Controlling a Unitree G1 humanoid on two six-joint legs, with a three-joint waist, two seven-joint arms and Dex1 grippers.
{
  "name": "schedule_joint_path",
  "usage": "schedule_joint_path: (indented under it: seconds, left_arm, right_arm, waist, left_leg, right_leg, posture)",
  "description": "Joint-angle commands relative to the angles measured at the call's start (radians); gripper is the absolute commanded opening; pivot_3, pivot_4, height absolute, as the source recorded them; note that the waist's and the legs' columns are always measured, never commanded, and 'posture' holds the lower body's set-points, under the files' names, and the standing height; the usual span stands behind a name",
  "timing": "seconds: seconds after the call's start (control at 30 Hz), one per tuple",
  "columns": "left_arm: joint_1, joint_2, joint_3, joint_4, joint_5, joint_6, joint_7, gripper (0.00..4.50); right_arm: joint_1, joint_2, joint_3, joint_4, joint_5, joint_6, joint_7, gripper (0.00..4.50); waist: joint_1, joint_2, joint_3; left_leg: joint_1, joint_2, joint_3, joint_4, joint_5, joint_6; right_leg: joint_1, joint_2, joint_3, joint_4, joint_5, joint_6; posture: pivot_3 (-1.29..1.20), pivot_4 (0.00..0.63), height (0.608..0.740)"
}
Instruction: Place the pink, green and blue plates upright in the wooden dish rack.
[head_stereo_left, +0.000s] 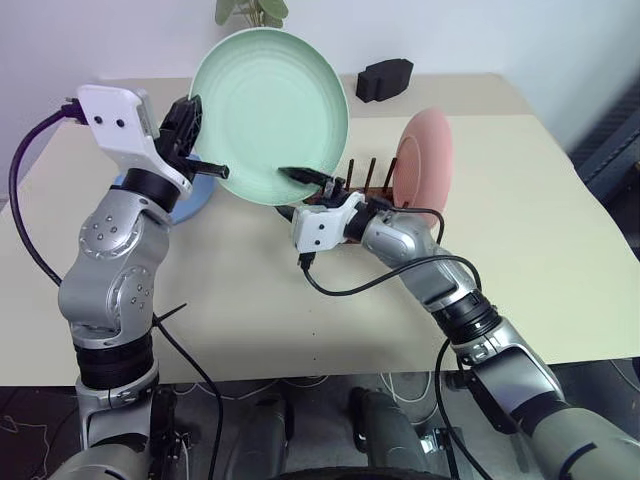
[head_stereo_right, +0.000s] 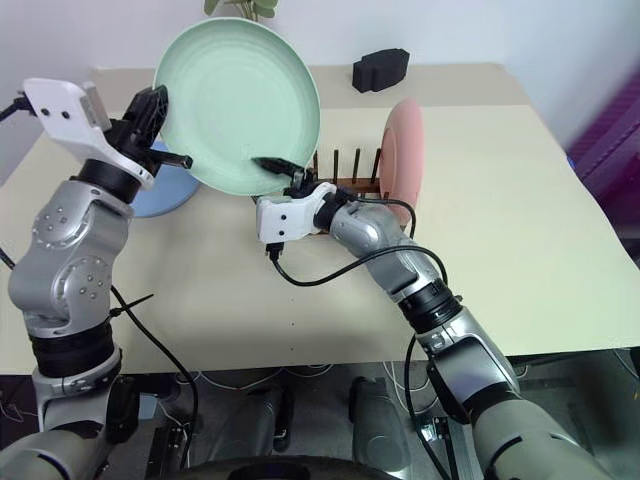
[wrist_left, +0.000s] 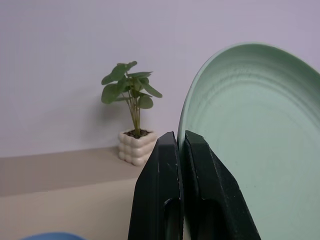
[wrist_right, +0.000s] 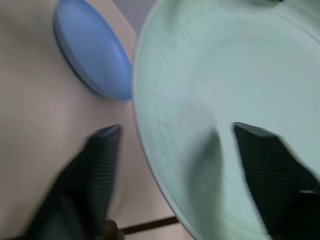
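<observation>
The green plate stands on edge in the air, its rim pinched by the left gripper. The right gripper straddles its lower rim, fingers apart, not yet clamped. Just beyond lies the wooden dish rack, pink plate upright; blue plate lies flat

Mint-green plate (faintly ringed); pink plate; blue plate; black block.
</observation>
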Motion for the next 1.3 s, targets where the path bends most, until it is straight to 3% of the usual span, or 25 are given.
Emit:
schedule_joint_path:
  seconds: [0.03,0.1,0.43,0.57,0.77,1.03,1.23,1.3]
  left_arm:
    - [-0.014,-0.004,-0.001,-0.039,0.0,-0.008,0.0,0.0]
    - [-0.016,-0.01,-0.005,-0.037,0.0,-0.007,0.0,0.0]
    - [-0.028,-0.063,0.027,-0.044,-0.056,-0.002,0.011,0.0]
    - [-0.044,-0.097,0.086,-0.067,-0.154,-0.009,0.018,1.45]
    - [-0.108,-0.069,0.266,-0.021,-0.271,-0.055,0.09,4.48]
    - [-0.012,0.089,0.388,0.119,-0.25,-0.111,0.016,4.48]
    - [0.222,0.053,0.271,0.116,-0.209,-0.125,-0.11,4.48]
    - [0.321,0.033,0.172,0.044,-0.232,-0.106,-0.197,4.48]
  right_arm:
    - [-0.024,0.007,-0.002,-0.009,-0.008,-0.032,-0.019,1.22]
    - [-0.02,0.007,0.003,-0.004,-0.015,-0.04,-0.024,0.09]
    - [-0.016,0.005,0.008,0.002,-0.053,-0.081,-0.066,0.03]
    - [-0.028,-0.004,0.01,0.004,-0.102,-0.108,-0.114,0.0]
    - [-0.034,-0.006,0.003,-0.002,-0.112,-0.129,-0.136,0.0]
    - [-0.024,0.068,-0.139,-0.101,0.256,-0.048,-0.026,0.0]
    - [0.017,0.115,-0.261,-0.322,0.654,0.249,0.089,0.0]
    - [0.03,0.094,-0.327,-0.397,0.828,0.411,0.119,0.0]
  waist:
    - [0.001,0.0,0.0]
    - [0.001,0.0,0.0]
    - [0.0,0.0,0.0]
    - [0.001,0.0,0.0]
    - [-0.003,0.0,0.0]
    - [0.001,0.0,0.0]
    - [0.004,0.0,0.0]
    - [0.005,-0.001,0.0]
  left_leg:
    - [0.0,0.0,0.0,0.0,0.0,0.0]
    - [0.0,0.0,0.0,0.0,0.0,0.0]
    - [0.0,0.0,0.0,0.0,0.0,0.0]
    - [0.0,0.0,0.0,0.0,0.0,0.0]
    - [0.0,0.0,0.0,0.0,0.0,0.0]
    - [0.001,0.0,-0.001,0.0,0.0,0.0]
    - [0.001,0.001,-0.001,0.0,0.0,0.0]
    - [0.0,0.002,-0.001,0.0,0.0,0.0]
  right_leg:
    - [0.0,0.0,0.0,0.0,0.0,0.0]
    - [0.0,0.0,0.0,0.0,0.0,0.0]
    - [0.0,0.0,0.0,0.0,0.0,0.0]
    - [0.0,0.0,0.0,0.0,0.0,0.0]
    - [0.0,0.0,0.0,0.0,0.0,0.0]
    - [0.001,0.001,0.0,0.0,0.0,0.0]
    - [0.001,0.0,0.0,0.0,0.0,0.0]
    - [0.001,-0.001,0.0,0.0,-0.001,-0.002]
  posture:
    - [0.0,0.15,0.736]
    - [0.0,0.15,0.736]
    - [0.0,0.15,0.736]
    - [0.0,0.15,0.736]
    - [0.0,0.15,0.736]
    - [0.0,0.15,0.736]
    - [0.0,0.15,0.736]
    - [0.0,0.15,0.736]
